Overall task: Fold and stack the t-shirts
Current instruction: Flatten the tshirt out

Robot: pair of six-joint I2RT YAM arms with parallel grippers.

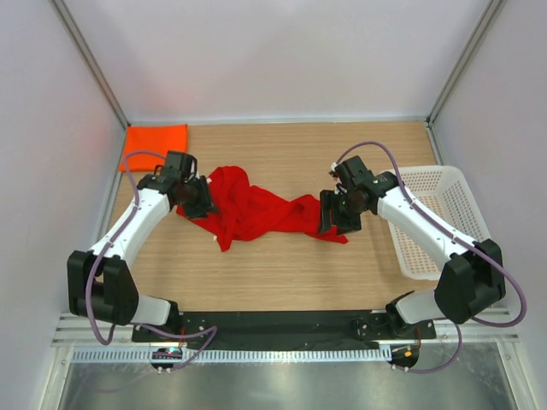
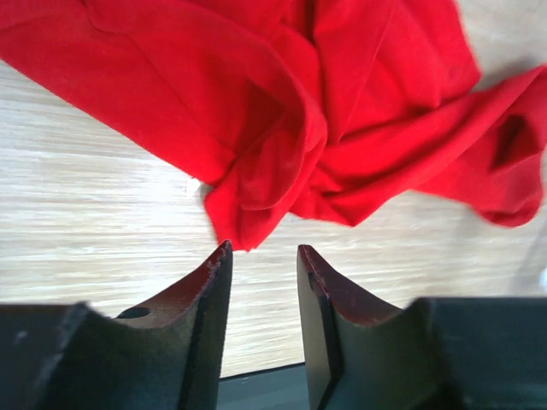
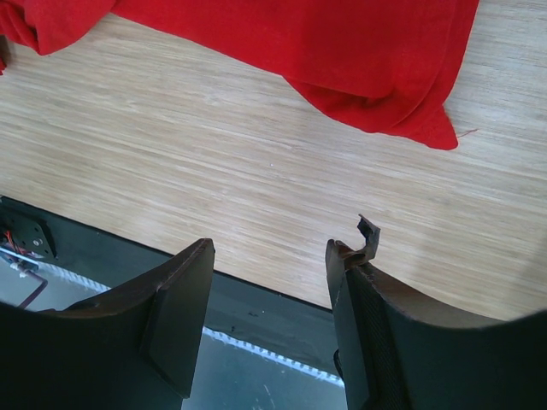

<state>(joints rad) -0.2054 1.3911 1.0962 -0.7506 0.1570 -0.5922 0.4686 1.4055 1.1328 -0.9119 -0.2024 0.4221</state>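
A deep red t-shirt point(image 1: 256, 209) lies crumpled on the middle of the wooden table. It fills the top of the left wrist view point(image 2: 325, 111), and its edge crosses the top of the right wrist view point(image 3: 342, 60). A bright orange t-shirt point(image 1: 154, 143) lies folded at the back left corner. My left gripper point(image 1: 202, 202) is open and empty at the red shirt's left end, its fingertips point(image 2: 222, 256) just short of a cloth fold. My right gripper point(image 1: 337, 219) is open and empty at the shirt's right end, held above the table.
A white mesh basket point(image 1: 444, 213) stands at the right edge, beside the right arm. White walls and metal posts close in the back and sides. The black base rail point(image 1: 273, 325) runs along the near edge.
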